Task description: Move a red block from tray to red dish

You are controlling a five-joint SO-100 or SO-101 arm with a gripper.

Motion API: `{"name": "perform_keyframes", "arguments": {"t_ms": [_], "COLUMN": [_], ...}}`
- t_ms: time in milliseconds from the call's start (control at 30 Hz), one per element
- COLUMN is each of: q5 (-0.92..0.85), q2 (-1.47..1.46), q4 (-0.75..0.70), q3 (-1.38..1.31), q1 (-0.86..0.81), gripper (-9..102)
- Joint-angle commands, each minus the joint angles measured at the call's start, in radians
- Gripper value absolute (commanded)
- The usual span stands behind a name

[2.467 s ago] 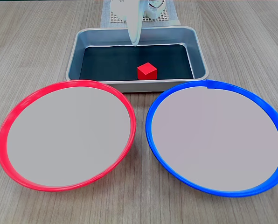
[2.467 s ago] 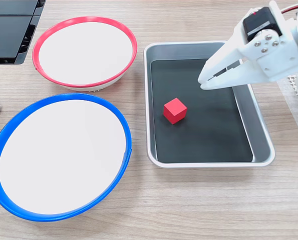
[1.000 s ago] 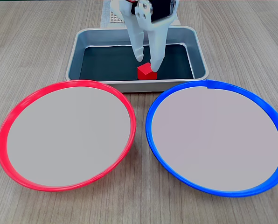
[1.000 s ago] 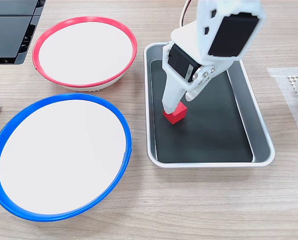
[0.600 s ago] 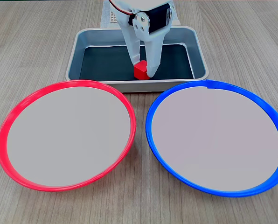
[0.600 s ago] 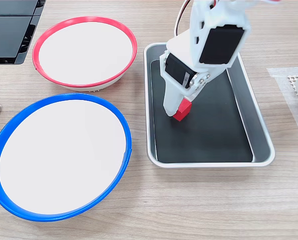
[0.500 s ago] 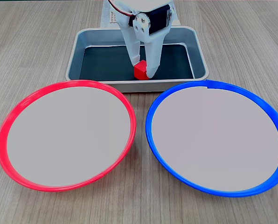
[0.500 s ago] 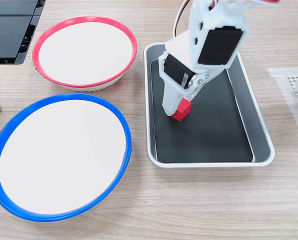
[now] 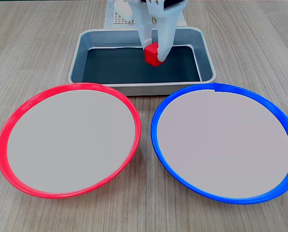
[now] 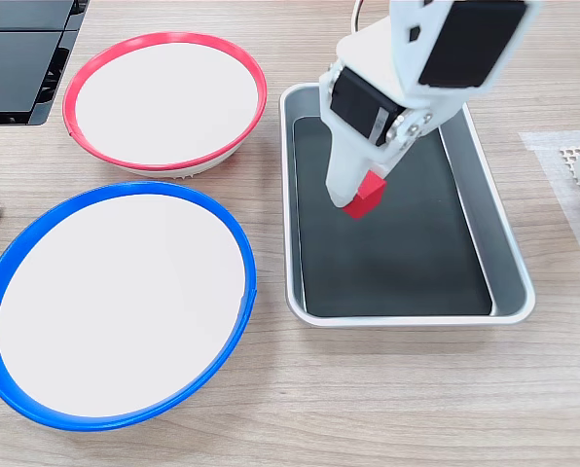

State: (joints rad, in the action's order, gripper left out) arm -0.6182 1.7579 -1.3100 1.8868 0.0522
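The gripper (image 10: 353,204) came down into the tray (image 9: 209,67), shut its jaws on the red block (image 10: 366,194), and has now lifted it up off the tray's dark bottom.

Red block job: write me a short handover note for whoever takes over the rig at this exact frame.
Pincer: shut on the red block, which appears lifted clear of the dark tray bottom.
Tray: nothing else lies in it; the block hangs above it, also seen in the other fixed view.
Red dish: holds nothing yet. Blue dish beside it also holds nothing.
Done: block grasped and raised.
Left: carry it over to the red dish, lower, release.
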Motion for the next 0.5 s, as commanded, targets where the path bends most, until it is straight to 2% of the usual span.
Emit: {"name": "perform_keyframes", "arguments": {"t_ms": [0,167,467], "q5": [0.061,0.130,0.112], "q2": [0.075,-0.028,-0.407], "q4": [-0.167,-0.219,-0.048], "q3": [-0.193,-0.460,-0.726], "q1": [-0.014,-0.110,-0.253], "gripper": [0,0,0]}}
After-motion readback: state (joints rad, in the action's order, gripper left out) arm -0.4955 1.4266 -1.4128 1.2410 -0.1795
